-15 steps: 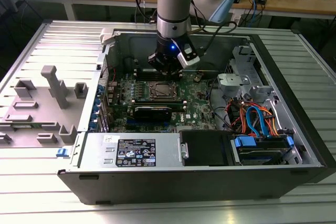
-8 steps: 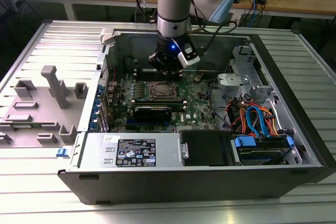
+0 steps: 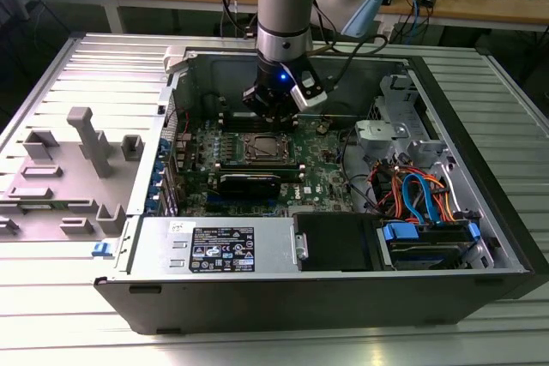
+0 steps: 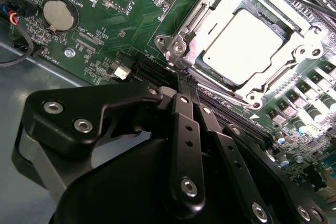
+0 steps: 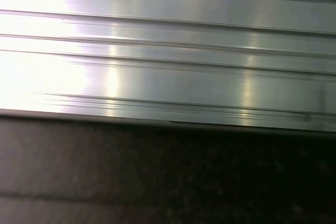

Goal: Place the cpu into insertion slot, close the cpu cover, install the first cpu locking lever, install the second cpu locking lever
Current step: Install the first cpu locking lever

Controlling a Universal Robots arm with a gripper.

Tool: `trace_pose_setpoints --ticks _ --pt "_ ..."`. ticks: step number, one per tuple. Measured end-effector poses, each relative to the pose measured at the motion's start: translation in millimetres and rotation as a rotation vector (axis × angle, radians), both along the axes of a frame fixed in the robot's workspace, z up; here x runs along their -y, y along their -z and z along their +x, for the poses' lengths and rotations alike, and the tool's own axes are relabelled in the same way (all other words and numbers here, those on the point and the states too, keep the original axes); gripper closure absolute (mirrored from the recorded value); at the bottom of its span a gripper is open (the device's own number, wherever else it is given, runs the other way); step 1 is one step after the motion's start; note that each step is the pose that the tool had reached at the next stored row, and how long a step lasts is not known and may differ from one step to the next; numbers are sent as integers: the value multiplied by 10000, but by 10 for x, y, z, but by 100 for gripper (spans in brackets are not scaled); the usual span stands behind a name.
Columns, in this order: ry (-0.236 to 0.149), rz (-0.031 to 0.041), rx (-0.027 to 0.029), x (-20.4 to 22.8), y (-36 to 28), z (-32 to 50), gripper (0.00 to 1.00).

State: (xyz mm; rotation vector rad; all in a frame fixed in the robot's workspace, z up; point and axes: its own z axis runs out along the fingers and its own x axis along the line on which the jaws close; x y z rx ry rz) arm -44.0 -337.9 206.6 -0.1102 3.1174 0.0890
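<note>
- Cpu (image 4: 241,45): small flat square chip with a dull silver-grey metal top that glares under the light. It is seated in the insertion slot (image 3: 260,148), near the middle of the green motherboard (image 4: 131,14).
- Handling, judged: the chip is taken to be light, rigid and smooth, with a delicate underside. It would best be gripped by two opposite edges and kept level, never pressed on its face.
- Cpu cover (image 4: 195,27): thin stamped frame of bright metal with a large square window, screws at its corners and slotted flanges. It is seen lying down around the chip, whose top shows through the window. It is judged stiff but springy, and would best be pushed on the frame rather than over the window.
- Locking levers: thin wire rods are seen along the socket's edges; whether they are latched cannot be told.
- Gripper (image 4: 185,80): black jointed metal links with bolt heads. The jaws are drawn together with nothing seen between them, and the tips are just beside a corner of the cover.
- In the exterior view the gripper (image 3: 276,113) hangs just above the socket, inside the open computer case (image 3: 343,297).
- Coin battery (image 4: 59,15): a round silver disc, well apart from the socket.
</note>
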Motion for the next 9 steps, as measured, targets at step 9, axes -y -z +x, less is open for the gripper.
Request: trace_pose_setpoints --ticks 9 --pt "-1 -17 -2 5 9 1 89"
